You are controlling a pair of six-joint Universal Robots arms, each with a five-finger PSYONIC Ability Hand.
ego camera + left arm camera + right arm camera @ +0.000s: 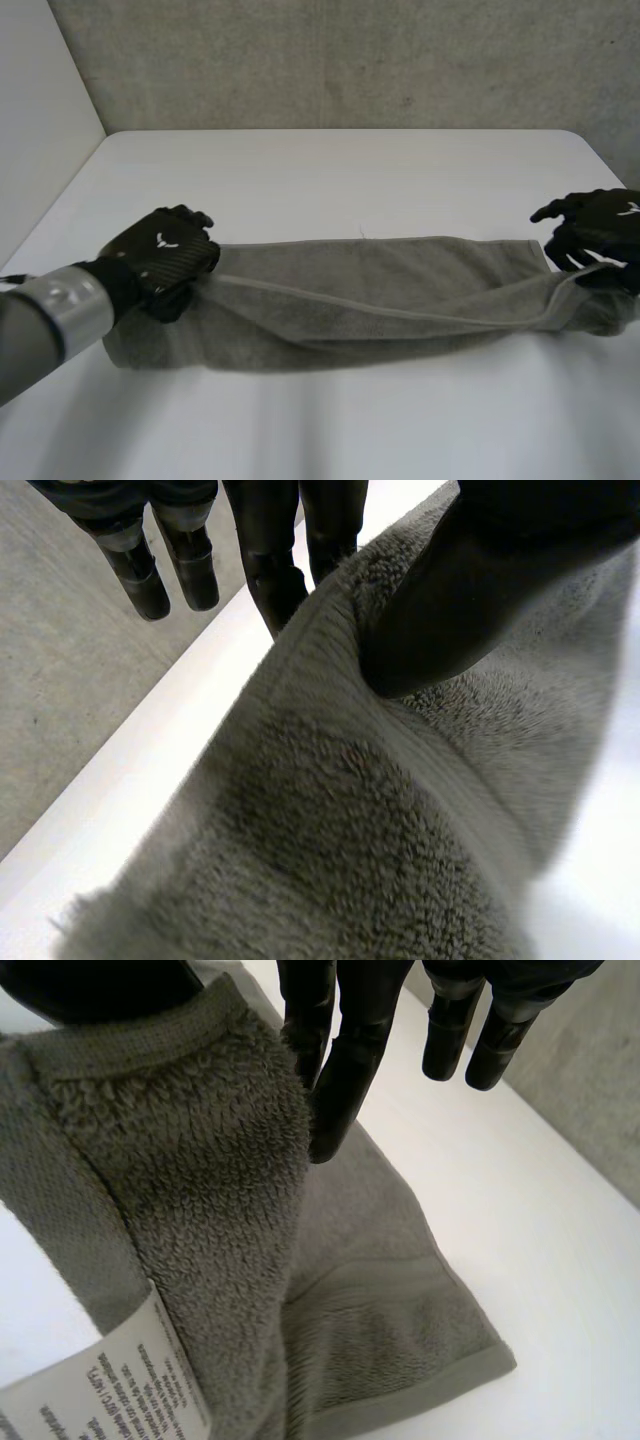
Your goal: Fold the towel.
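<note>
Across the middle of the white table (330,170), you have the grey towel (370,300) lying as a long band from side to side, with one hem running over the top of the cloth from hand to hand. Your left hand (160,255) sits at the towel's left end. In its wrist view the thumb (470,590) presses onto the hem and fingers (270,570) stand at the cloth's other side, so it is pinching that edge. Your right hand (600,235) sits at the towel's right end, near the table's side. Its wrist view shows the thumb over the hem and one finger against the far face, with the cloth nipped between them and the other fingers straight and clear of it. A white care label (110,1390) hangs from the towel below that hand. A grey wall (350,60) stands behind the table.
</note>
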